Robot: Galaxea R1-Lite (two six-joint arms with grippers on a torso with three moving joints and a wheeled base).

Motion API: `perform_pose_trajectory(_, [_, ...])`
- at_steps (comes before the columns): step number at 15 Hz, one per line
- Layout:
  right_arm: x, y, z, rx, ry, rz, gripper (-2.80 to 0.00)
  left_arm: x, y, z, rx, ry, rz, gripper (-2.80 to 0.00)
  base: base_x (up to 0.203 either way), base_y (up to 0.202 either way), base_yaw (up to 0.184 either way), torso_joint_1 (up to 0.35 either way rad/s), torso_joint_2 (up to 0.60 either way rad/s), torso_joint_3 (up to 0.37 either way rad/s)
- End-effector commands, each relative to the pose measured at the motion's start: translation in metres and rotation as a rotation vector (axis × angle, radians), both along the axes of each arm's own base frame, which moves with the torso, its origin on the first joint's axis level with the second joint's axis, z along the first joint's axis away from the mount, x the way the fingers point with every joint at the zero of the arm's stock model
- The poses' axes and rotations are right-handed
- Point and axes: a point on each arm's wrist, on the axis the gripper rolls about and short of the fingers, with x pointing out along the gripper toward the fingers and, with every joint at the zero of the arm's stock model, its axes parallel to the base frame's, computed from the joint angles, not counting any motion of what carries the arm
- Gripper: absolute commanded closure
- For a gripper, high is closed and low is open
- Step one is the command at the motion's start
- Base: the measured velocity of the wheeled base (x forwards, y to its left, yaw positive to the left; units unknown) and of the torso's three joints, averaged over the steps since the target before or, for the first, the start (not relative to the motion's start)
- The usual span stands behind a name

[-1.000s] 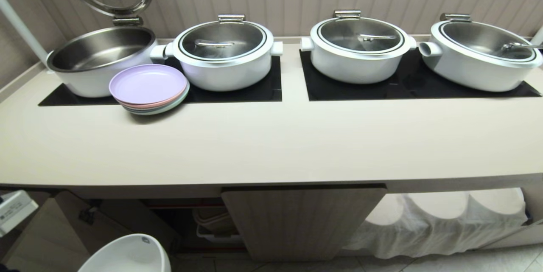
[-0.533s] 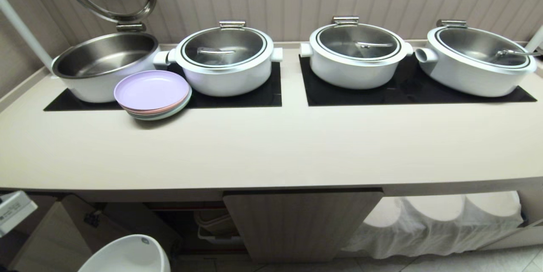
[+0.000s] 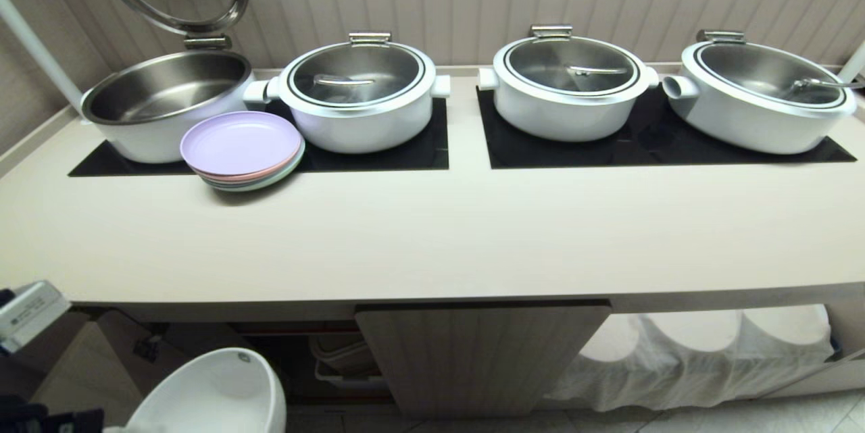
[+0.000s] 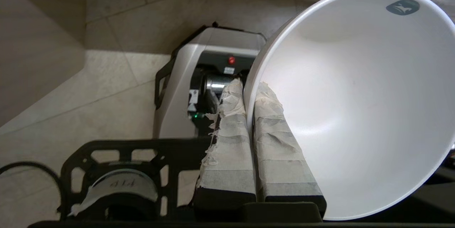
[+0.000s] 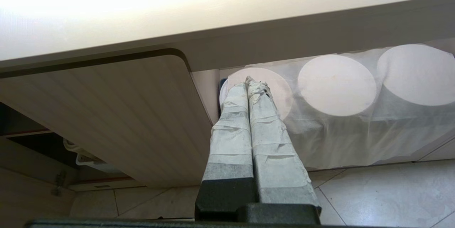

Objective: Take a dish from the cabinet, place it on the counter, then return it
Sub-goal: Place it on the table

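Note:
The dish (image 3: 216, 396), a small deep white bowl with a dark round mark near its rim, hangs below the counter's front edge at the lower left of the head view, in front of the open cabinet (image 3: 290, 359). In the left wrist view my left gripper (image 4: 249, 87) is shut on the dish (image 4: 355, 96), one taped finger inside the rim and one outside. The beige counter (image 3: 432, 237) lies above it. My right gripper (image 5: 249, 82) is shut and holds nothing, parked low before the closed fluted cabinet door (image 5: 117, 114).
Several large white pots (image 3: 361, 92) stand on black glass panels (image 3: 649, 142) along the back of the counter, the leftmost with its lid raised. A stack of pastel plates (image 3: 241, 149) sits at the left. White cloth-covered round shapes (image 3: 703, 352) fill the space under the counter's right end.
The head view has shifted as the camera moved. The dish sits higher in it now, and more of the left arm shows at the lower left.

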Motion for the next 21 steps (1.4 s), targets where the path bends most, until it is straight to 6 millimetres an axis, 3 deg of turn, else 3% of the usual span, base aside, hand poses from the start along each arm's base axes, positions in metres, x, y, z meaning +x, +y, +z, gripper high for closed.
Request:
perform_pose_trajectory(1, [0.0, 0.0, 0.0, 0.001, 0.0, 0.0, 0.0, 0.011, -0.008, 0.004, 0.006, 0.007, 0.005, 0.0, 0.0, 0.0, 0.0, 0.0, 0.0, 0.0])
perform_pose_trajectory(12, [0.0, 0.0, 0.0, 0.001, 0.0, 0.0, 0.0, 0.067, -0.051, 0.03, 0.084, -0.006, -0.005, 0.0, 0.0, 0.0, 0.0, 0.0, 0.0, 0.0])
perform_pose_trajectory(21, [0.0, 0.0, 0.0, 0.001, 0.0, 0.0, 0.0, 0.153, -0.102, 0.031, 0.117, 0.017, 0.026, 0.0, 0.0, 0.0, 0.0, 0.0, 0.0, 0.0])
